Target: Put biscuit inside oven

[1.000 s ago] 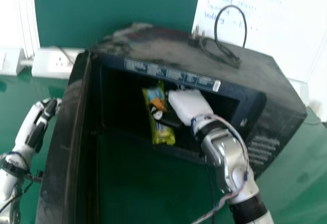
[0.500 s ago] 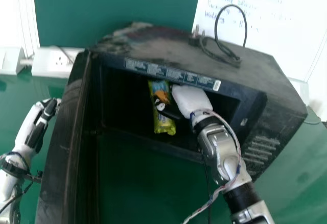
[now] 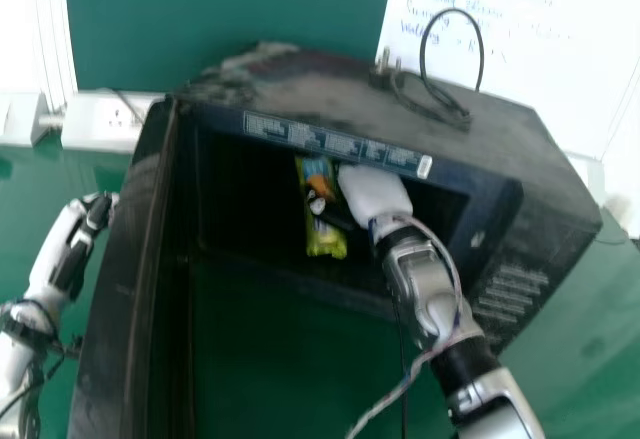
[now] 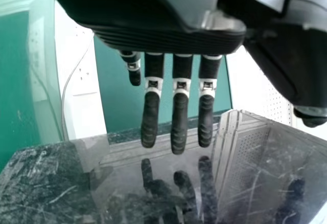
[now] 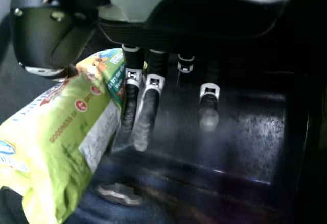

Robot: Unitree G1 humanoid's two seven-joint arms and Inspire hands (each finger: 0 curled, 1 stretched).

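"Head view, then: spot the biscuit?"
"Yes, near the centre, inside the oven."
"And with the right hand?"
"Just right of the biscuit, not gripping it; clear from the right wrist view too."
"As for the left hand?"
"At the left edge, left of the open door, with fingers partly curled."

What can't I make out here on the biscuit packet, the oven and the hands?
- One end of the biscuit packet: right wrist view, cut off by the picture's edge.
- Fingers of the right hand: head view, hidden mostly behind the back of that hand.
- Back wall of the oven: head view, lost in darkness.
- Upper part of the left hand: left wrist view, cut off by the edge.
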